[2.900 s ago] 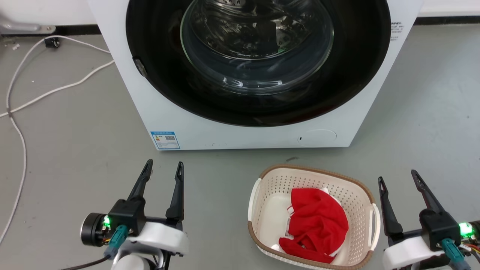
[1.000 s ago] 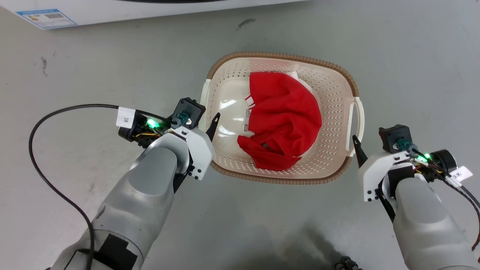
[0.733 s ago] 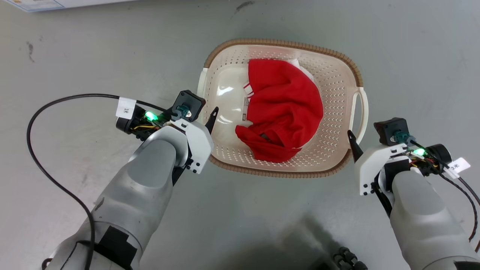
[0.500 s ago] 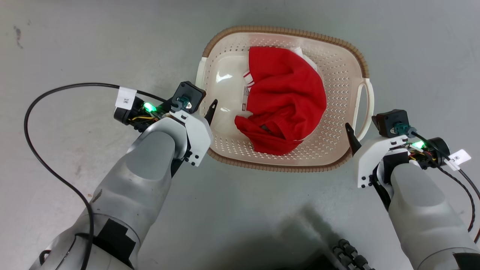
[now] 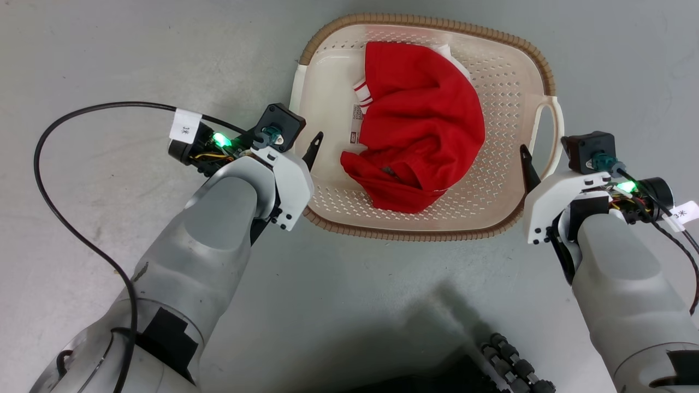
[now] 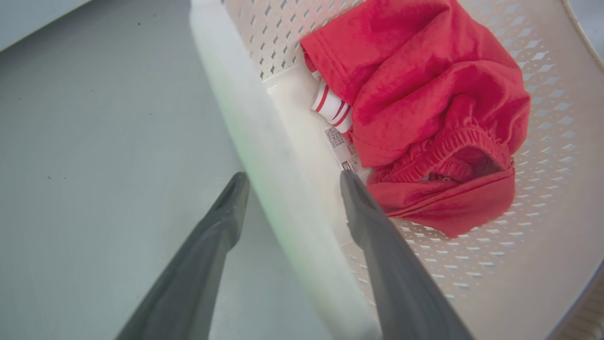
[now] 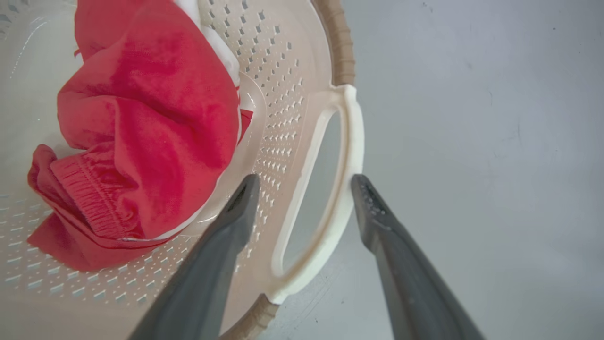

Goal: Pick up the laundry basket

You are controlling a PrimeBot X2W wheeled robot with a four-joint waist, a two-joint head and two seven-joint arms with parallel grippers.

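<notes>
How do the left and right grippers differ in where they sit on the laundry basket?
The left gripper straddles the laundry basket's left handle, a blurred white bar in its wrist view; the right gripper straddles the right handle, a clear open loop. The left's inner finger ends by the red garment's label; the right's lies over perforated wall. Both are open, one finger inside, one outside.

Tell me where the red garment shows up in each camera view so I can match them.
Head view: the red garment lies upper middle, inside the laundry basket.
Left wrist view: the red garment sits upper right.
Right wrist view: the red garment covers the left side.
Shared landmark: the laundry basket's perforated wall beside it.
</notes>
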